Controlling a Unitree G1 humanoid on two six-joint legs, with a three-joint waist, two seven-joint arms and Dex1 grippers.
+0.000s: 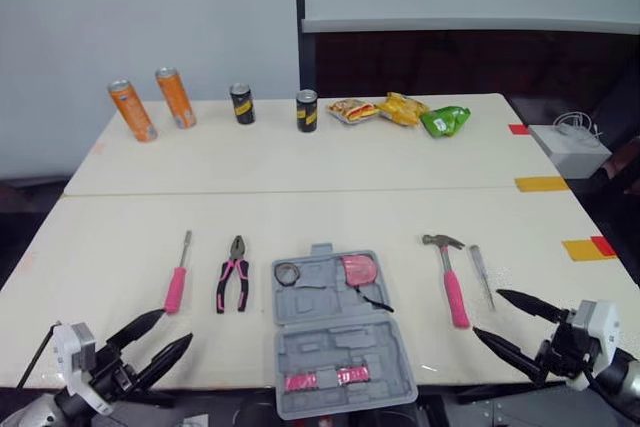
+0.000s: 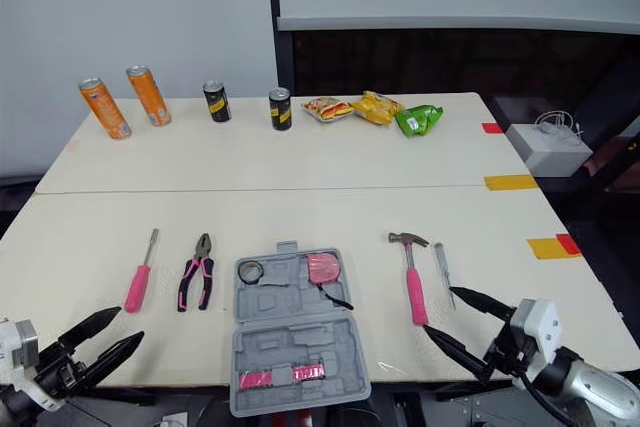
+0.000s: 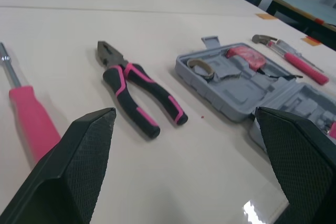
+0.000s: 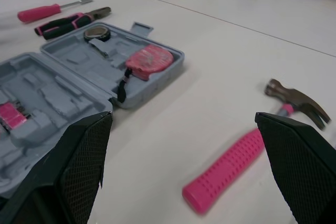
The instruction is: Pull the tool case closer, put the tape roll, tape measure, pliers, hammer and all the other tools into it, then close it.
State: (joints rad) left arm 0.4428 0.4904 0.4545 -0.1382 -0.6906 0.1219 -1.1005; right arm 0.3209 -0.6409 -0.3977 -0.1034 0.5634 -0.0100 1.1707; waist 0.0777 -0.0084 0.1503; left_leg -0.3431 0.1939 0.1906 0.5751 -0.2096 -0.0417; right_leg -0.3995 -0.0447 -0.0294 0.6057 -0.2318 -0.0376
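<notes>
Two pale tables [image 1: 330, 217] stand joined edge to edge, and between the far row of goods and the tools near you lies a broad bare band. The tool case [image 1: 335, 347] lies open and flat at the middle of the near edge, its nearer half jutting slightly past that edge. Your left gripper [image 1: 172, 329] hangs low at the near edge, left of the case, with its fingers spread wide and empty, pointing toward the pliers [image 1: 233, 285]. Your right gripper [image 1: 488, 312] sits low by the near right corner, equally wide and empty, just short of the hammer [image 1: 452, 282]. The hammer lies right of the case, with a slim metal tool [image 1: 482, 275] beside it. The pliers lie just left of the case, and the screwdriver [image 1: 178, 282] lies further left. Four cans [image 1: 132, 110] and some snack bags [image 1: 400, 109] line the far table, well apart from the tools. The tape measure [image 1: 358, 269] and the tape roll [image 1: 288, 273] rest in the case's far half.
</notes>
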